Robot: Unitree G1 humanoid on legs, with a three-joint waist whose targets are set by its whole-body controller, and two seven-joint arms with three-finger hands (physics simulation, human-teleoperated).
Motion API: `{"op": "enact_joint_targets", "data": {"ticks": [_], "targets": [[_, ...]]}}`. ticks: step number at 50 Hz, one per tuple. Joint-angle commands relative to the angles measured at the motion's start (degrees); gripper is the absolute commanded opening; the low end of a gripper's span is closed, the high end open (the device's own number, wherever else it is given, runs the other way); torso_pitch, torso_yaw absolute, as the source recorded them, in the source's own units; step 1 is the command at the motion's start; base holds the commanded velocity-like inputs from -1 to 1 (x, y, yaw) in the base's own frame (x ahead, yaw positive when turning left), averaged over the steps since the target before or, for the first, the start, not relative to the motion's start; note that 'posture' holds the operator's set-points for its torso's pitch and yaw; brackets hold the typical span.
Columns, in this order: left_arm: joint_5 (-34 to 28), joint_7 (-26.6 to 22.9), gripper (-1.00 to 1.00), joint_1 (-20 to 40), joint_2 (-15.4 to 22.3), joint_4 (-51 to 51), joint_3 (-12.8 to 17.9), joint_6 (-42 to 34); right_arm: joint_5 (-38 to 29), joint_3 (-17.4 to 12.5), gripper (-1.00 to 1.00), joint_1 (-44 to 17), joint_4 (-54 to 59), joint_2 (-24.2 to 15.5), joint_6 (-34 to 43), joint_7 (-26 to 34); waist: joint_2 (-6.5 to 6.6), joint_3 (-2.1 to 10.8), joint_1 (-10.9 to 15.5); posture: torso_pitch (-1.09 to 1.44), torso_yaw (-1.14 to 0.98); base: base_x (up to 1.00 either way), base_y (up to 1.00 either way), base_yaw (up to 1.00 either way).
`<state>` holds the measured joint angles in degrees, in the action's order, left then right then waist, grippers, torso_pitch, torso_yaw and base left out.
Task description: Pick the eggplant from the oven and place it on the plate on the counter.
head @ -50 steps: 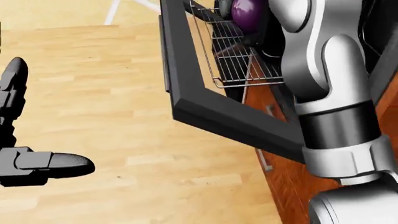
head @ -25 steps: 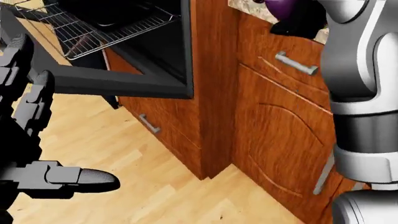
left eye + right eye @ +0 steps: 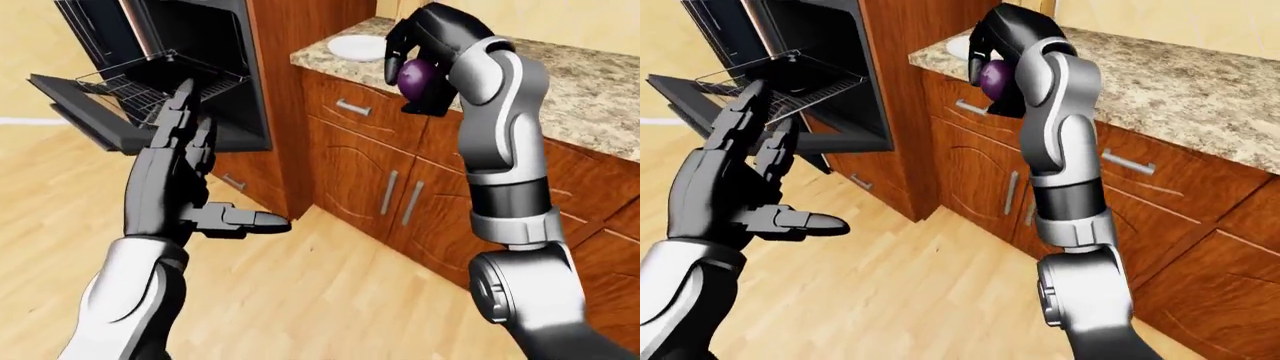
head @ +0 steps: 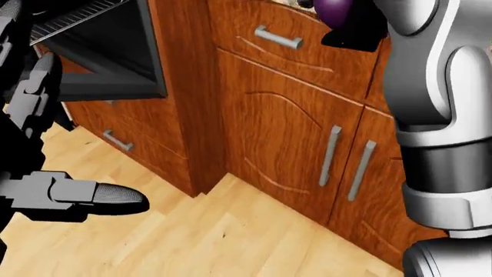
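left-eye view has my right hand (image 3: 425, 56) high in the upper middle of the frame, dark fingers curled round the round purple eggplant (image 3: 416, 74), held up at the edge of the speckled granite counter (image 3: 590, 90). so the picking looks done and the carry is the step in hand. the small white plate (image 3: 357, 47) sits on that counter just left of my hand, above the brown wooden cabinet drawers (image 3: 352, 112). next, as i judge it, i must swing the hand leftward over the plate, lower it, and only then let the fingers go.

my left hand (image 3: 178, 176) stands at centre left, fingers straight and spread, thumb out, holding nothing. behind it, upper left, the black oven (image 3: 190, 45) gapes with its wire rack (image 3: 150, 79) pulled out and a black pan on it.

head view looks lower: cabinet doors, pale wood floor (image 4: 231, 242) and only the eggplant's underside at the top edge; no plate, no countertop.
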<state>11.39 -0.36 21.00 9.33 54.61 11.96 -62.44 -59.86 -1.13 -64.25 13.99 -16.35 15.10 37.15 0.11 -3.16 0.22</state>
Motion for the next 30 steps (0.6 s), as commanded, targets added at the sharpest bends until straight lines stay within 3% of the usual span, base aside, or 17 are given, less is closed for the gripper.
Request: {"op": "enact_joint_targets", "data": {"ticks": [1,2,3,9,10,13,17,20,21,22,24,28,30], "targets": [[0.77,0.19,1.0,2.31,0.78,1.23,0.35,0.39,-0.88,-1.3,-1.0,-2.56,-2.77,-0.88,0.44,-0.86,1.09,1.76,-0.23,0.0,0.0,0.28,0.0,0.0],[1.12,0.4,1.0,3.39,1.05,1.29,0.75,-0.56,-0.82,-1.31,-1.0,-2.62,-2.64,-0.77,0.44,-1.04,0.48,0.28,-0.15,0.0,0.0,0.45,-0.02,0.0],[1.56,0.6,1.0,4.36,1.31,1.52,1.12,-1.54,-0.9,-1.18,-1.0,-2.62,-2.85,-0.81,0.24,-0.96,0.75,-0.65,-0.14,0.0,0.0,0.45,-0.02,0.0],[4.1,1.97,1.0,7.42,2.16,2.67,2.97,-5.02,-1.02,-0.97,-1.0,-2.66,-2.96,-0.28,-0.3,-1.12,3.84,-0.76,-0.58,0.0,0.0,0.45,-0.01,0.0],[4.37,2.21,1.0,7.4,2.26,2.54,2.94,-4.79,-1.13,-0.92,-1.0,-2.64,-3.38,-0.18,-0.19,-0.88,3.05,-0.58,-0.35,0.0,0.0,0.45,0.0,0.0],[5.22,2.85,1.0,7.5,2.36,3.21,3.16,-5.47,-1.13,-0.94,-1.0,-2.49,-3.24,-0.06,-0.5,-1.25,3.0,0.02,-0.54,0.0,0.0,0.46,0.0,0.0],[6.98,3.55,1.0,7.97,2.52,3.85,4.48,-6.34,-1.06,-0.89,-1.0,-2.11,-3.02,0.24,-0.82,-1.74,0.58,0.56,0.31,0.0,0.0,0.45,0.0,0.0],[7.79,4.03,1.0,7.47,2.88,3.57,4.73,-5.63,-1.12,-0.87,-1.0,-2.16,-3.03,0.27,-0.84,-1.78,-3.45,1.11,0.57,0.0,0.0,0.45,0.0,0.0],[8.12,4.22,1.0,7.4,2.98,3.4,4.86,-5.42,-1.19,-0.83,-1.0,-2.24,-3.2,0.37,-0.71,-1.69,-1.85,0.91,0.36,0.0,0.0,0.45,0.0,0.0],[8.29,4.39,1.0,7.12,3.03,3.25,4.79,-4.99,-1.23,-0.8,-1.0,-2.22,-3.31,0.42,-0.66,-1.65,-2.74,0.89,0.86,0.0,0.0,0.45,0.0,0.0],[8.65,4.8,1.0,5.73,3.05,3.85,4.23,-4.33,-1.28,-0.77,-1.0,-2.05,-3.41,0.49,-0.69,-1.63,-2.38,1.03,0.25,0.0,0.0,0.46,0.0,0.0],[9.16,5.17,1.0,5.35,3.49,4.14,3.74,-4.08,-1.32,-0.78,-1.0,-2.0,-3.63,0.56,-0.7,-1.62,-0.14,0.38,-0.37,0.0,0.0,0.45,0.0,0.0],[10.06,5.49,1.0,6.57,3.82,4.65,4.61,-5.55,-1.46,-0.72,-1.0,-2.36,-4.21,0.67,-0.4,-1.09,1.52,0.78,-0.8,0.0,0.0,0.45,0.0,0.0]]}}
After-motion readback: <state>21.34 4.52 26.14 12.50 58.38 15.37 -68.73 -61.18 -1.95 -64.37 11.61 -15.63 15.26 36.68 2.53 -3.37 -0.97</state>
